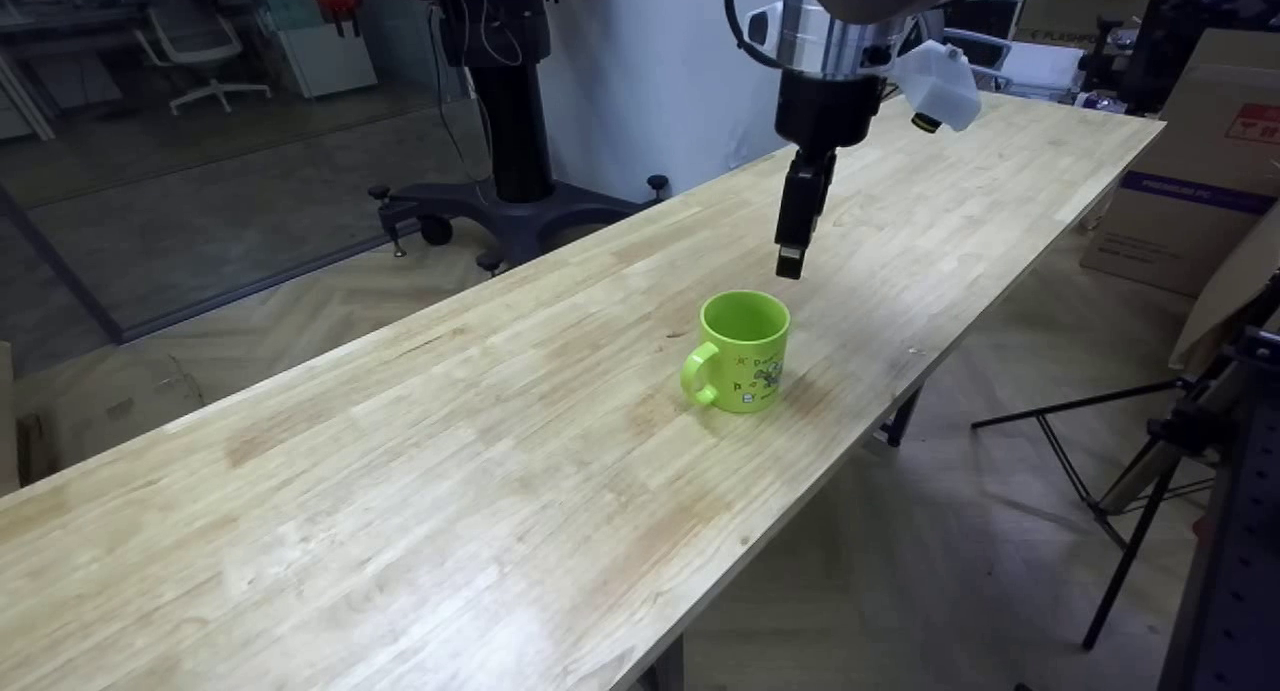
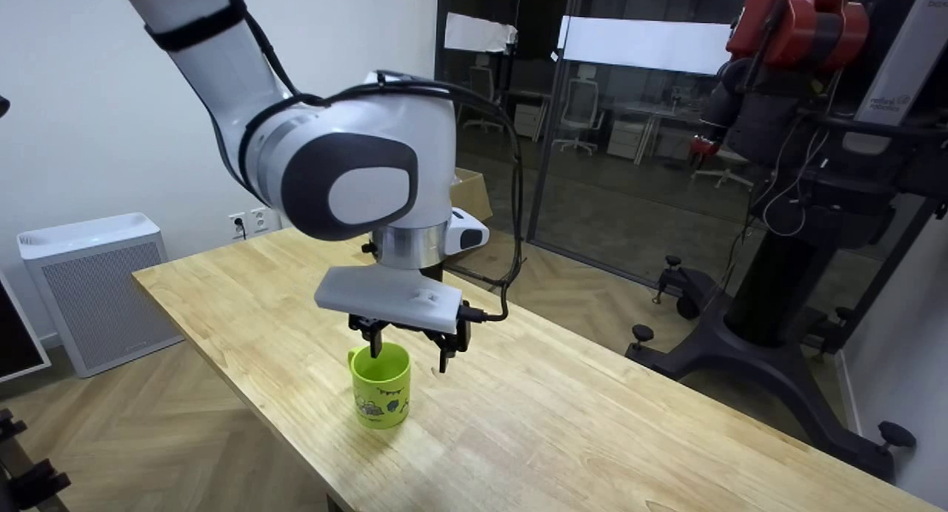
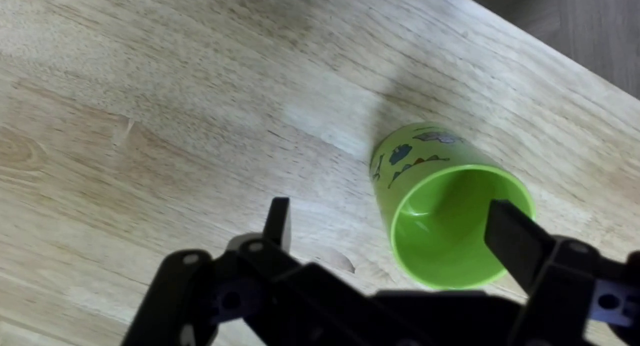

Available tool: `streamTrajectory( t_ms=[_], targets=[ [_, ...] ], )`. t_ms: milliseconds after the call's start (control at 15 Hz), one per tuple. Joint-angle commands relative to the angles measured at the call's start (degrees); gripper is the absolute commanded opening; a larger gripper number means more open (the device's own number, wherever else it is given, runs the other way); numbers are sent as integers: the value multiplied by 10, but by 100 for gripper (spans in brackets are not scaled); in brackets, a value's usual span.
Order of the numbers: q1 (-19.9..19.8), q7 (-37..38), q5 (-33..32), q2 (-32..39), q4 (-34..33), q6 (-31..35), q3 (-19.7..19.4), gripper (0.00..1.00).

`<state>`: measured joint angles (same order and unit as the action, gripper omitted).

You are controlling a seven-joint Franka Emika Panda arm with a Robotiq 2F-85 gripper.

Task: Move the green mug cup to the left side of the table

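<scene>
The green mug cup [image 1: 750,366] stands upright on the light wooden table [image 1: 400,491], near one long edge. It also shows in an exterior view [image 2: 381,393], with its handle mostly hidden behind it. My gripper [image 2: 409,359] is open and holds nothing. It hangs above the mug and off to one side of it; it also shows edge-on in an exterior view [image 1: 790,261]. In the wrist view my gripper [image 3: 390,206] has one finger over the mouth of the mug [image 3: 450,231] and the other over bare table [image 3: 200,160]. The handle is hidden there.
A dark wheeled robot stand [image 1: 520,201] is beside the table's far long edge; a red robot [image 2: 800,45] is mounted on it. A tripod [image 1: 1130,511] and cardboard boxes [image 1: 1190,161] stand beyond the near edge. A white air purifier [image 2: 107,297] stands by the wall.
</scene>
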<state>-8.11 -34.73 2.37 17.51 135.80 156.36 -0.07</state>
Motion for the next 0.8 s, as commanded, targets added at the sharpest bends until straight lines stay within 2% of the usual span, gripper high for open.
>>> streamTrajectory(
  t_ms=[0,667,733],
  targets=[
    [-11,4,-22,49,-57,-20,8,100],
    [-1,8,-62,152,-180,-110,24,100],
    [1,10,-67,158,-187,-117,24,76]
  ],
)
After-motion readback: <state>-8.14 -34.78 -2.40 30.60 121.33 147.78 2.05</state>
